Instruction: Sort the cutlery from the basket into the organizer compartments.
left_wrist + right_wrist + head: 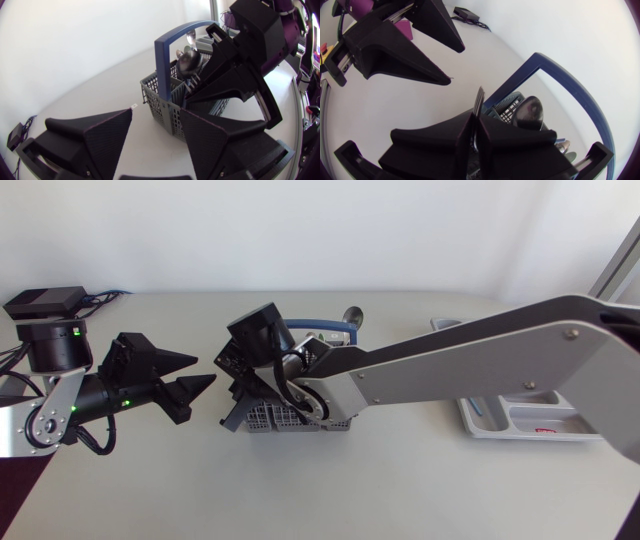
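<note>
The right gripper (474, 117) stands at the top of the grey plastic lattice basket (158, 107), in front of its blue arched handle (570, 82). Its two black fingers are drawn almost together on a silver metal fork (479, 100), whose tines project just beyond the fingertips. The grip sits high on the fork, probably so that it can be drawn straight up past the handle. A silver metal spoon (529, 112) stands upright in the basket just beside the right gripper, not touching its fingers. The left gripper (203, 370) hangs above the white bench (400, 480), its fingers spread wide and holding nothing. It faces the basket's near wall from a short way off, apparently keeping out of the lift path. The pale compartmented organizer tray (470, 425) lies well behind the right gripper, along its own arm. The fork's transfer to it is not yet begun.
</note>
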